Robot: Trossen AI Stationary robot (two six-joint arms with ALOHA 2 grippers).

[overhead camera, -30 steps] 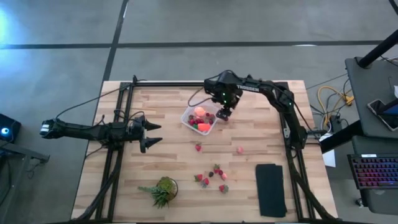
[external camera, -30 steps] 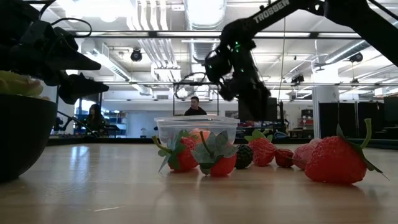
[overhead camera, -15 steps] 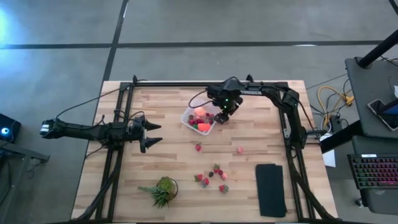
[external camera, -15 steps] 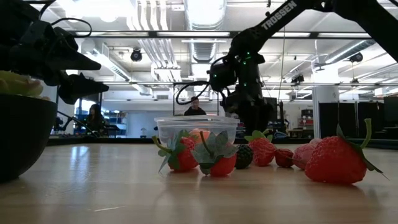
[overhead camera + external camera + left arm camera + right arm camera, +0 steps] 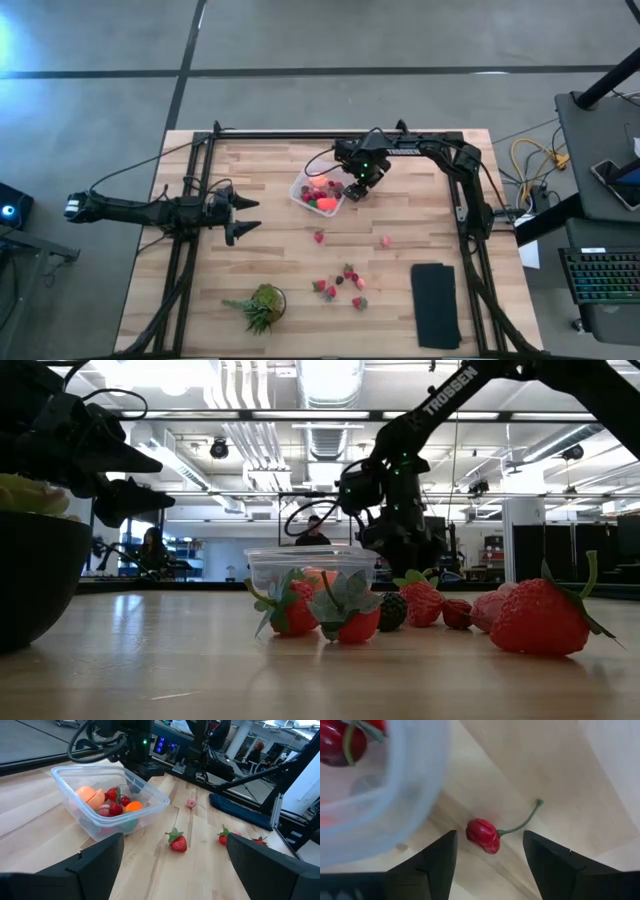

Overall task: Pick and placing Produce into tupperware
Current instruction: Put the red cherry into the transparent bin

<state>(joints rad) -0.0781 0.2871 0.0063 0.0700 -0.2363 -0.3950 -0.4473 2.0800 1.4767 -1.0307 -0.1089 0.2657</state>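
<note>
Tupperware [image 5: 319, 191]: clear tub on the wooden surface [image 5: 270, 250], toward its far middle. Contents: pink-orange round fruit [image 5: 90, 795], orange carrot-like piece [image 5: 133, 806], several dark-red cherry-like pieces.

Right tool [image 5: 357, 188]: lowered just beside the tub's right wall, outside it. Fingers [image 5: 436, 860] part-way open and straddling a small red pepper-like piece with a long green stem [image 5: 484, 835] that lies on the surface close against the tub wall; the fingers appear not to touch it, though the wrist view is too close to be sure. Nothing held.

Left tool [image 5: 245, 214]: waiting at the surface's left side, fingers spread wide, empty, pointed toward the tub.

Loose produce on the surface: one strawberry [image 5: 319, 237] just in front of the tub; one pink piece [image 5: 386, 241] to its right; a cluster of strawberries [image 5: 340, 284] nearer the front edge, with a dark berry among them.

Other items: spiky leafy plant [image 5: 263, 305] at front left; flat black pad [image 5: 436, 303] at front right. Both well apart from the tub. In the low view the front cluster partly screens the tub.
</note>
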